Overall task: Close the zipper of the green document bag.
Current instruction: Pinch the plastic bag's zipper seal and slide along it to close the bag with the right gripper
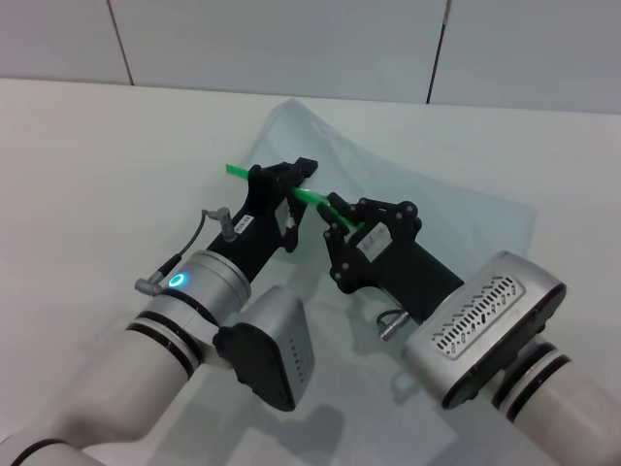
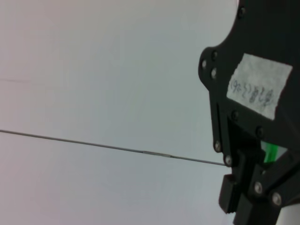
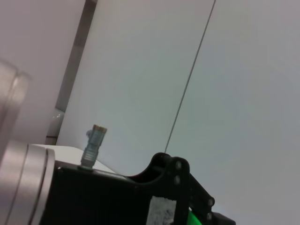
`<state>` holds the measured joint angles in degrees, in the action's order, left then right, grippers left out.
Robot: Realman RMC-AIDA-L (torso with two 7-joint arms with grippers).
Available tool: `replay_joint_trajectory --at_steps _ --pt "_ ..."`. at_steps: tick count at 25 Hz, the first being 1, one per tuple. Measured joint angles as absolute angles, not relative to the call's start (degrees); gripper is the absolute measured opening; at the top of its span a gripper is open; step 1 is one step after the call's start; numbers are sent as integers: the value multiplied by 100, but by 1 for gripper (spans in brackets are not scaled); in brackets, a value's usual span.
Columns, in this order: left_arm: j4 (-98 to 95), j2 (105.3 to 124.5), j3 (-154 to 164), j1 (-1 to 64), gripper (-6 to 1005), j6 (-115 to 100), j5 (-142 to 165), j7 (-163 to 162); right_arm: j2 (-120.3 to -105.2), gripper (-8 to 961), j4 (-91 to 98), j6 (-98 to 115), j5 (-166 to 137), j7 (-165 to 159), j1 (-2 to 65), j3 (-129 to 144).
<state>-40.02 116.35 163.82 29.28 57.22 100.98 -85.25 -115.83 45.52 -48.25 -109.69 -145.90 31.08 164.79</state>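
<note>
The green document bag (image 1: 427, 199) is a pale translucent pouch lying slanted across the white table, its near long edge lifted. Along that edge runs the bright green zipper (image 1: 312, 199). My left gripper (image 1: 277, 184) is shut on the zipper near its left end, where a short green tip (image 1: 236, 170) sticks out past it. Just to the right, my right gripper (image 1: 342, 225) is shut on the same strip. The slider is hidden among the fingers. In the left wrist view the right gripper's black fingers (image 2: 243, 187) show with a bit of the green zipper (image 2: 270, 152) between them.
The white table (image 1: 87, 155) stretches left of the bag. A grey panelled wall (image 1: 291, 39) rises behind its far edge. Both forearms crowd the near middle of the head view.
</note>
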Motion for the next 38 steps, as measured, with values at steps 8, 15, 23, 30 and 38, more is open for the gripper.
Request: replay_joint_trajectory --at_steps 8,15,23,30,38 --pt "-4052 11617 16383 2882 55 5723 10194 -8526 -11586 80 4506 -4834 -10971 -14590 3066 16479" --pt "-4052 11619 16383 2872 55 5723 10225 -8525 -11593 79 4473 -4850 -10953 -14590 3042 16477" --pt "-4054 11610 16387 2855 54 5719 10402 -8526 -11592 80 4419 -4958 -10941 -14593 2994 16457" --pt "-4091 11582 16391 2817 54 5707 10566 -8616 -11592 79 4369 -4984 -10939 -14655 2986 16471" --pt "-4118 11565 16392 2778 54 5701 10711 -8692 -11593 77 4340 -5054 -10939 -14658 2978 16480"
